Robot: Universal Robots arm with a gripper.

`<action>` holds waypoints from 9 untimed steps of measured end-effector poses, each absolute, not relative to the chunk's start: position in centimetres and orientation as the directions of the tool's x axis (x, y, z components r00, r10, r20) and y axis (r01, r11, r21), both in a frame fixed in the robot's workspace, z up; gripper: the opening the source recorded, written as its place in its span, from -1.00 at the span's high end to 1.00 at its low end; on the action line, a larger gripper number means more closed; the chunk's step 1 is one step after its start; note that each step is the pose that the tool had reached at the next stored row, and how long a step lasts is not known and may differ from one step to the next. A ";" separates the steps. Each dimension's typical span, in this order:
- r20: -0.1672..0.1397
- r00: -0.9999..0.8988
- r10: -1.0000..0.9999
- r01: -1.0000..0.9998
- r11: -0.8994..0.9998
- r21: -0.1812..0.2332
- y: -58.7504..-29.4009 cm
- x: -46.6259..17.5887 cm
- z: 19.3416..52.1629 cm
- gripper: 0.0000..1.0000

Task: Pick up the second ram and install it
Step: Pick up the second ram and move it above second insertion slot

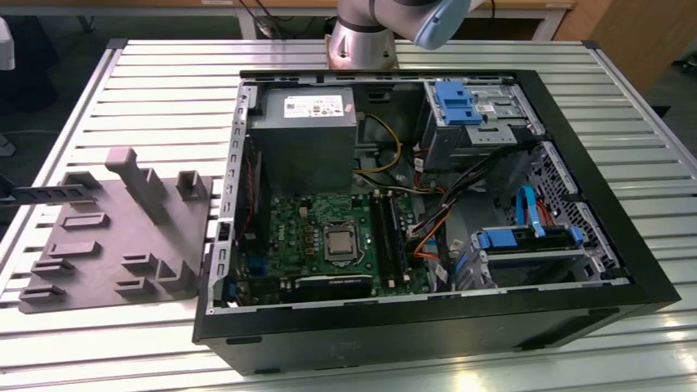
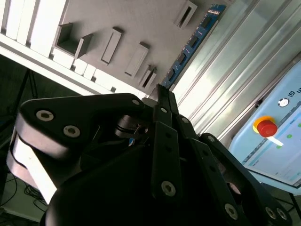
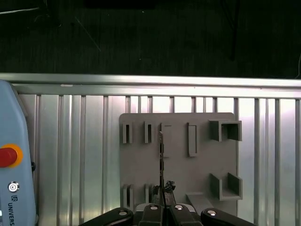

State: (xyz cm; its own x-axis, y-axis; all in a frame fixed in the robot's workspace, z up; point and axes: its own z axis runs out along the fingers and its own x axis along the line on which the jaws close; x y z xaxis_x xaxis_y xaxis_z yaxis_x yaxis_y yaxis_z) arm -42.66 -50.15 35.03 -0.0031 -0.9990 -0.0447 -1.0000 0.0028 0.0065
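The second ram [image 3: 161,160] is held in my gripper above a grey fixture plate [image 3: 207,165] with raised holders. In the exterior view the second ram [image 1: 60,193] is a dark strip at the plate's [image 1: 109,245] left side. My gripper [image 3: 164,206] hangs well above the plate, in line with the ram's length, and its tips look shut on one end of the ram. In the second wrist view the ram [image 2: 193,42] shows as a blue-green board running away from the gripper [image 2: 161,89]. The open computer case [image 1: 436,327] holds the green motherboard [image 1: 326,237] with long black slots [image 1: 384,233].
A pendant with a red button [image 3: 14,165] lies on the slatted table beside the plate. The table edge [image 3: 150,79] runs just beyond the plate, with dark floor past it. Inside the case are a power supply [image 1: 299,122], blue drive brackets [image 1: 458,102] and loose cables [image 1: 425,237].
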 end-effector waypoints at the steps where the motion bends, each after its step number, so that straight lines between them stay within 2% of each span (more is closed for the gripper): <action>1: -0.045 -0.003 -0.999 -1.000 0.003 0.006 -50.2 -42.7 35.1 0.76; 9: -0.046 -0.003 -0.999 -1.000 0.003 0.006 -50.2 -42.7 35.6 0.76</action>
State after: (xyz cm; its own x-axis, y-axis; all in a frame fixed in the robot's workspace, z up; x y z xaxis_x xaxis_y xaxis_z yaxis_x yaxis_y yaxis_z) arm -42.67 -50.15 35.58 -0.0031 -0.9989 -0.0463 -1.0000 0.0029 0.0063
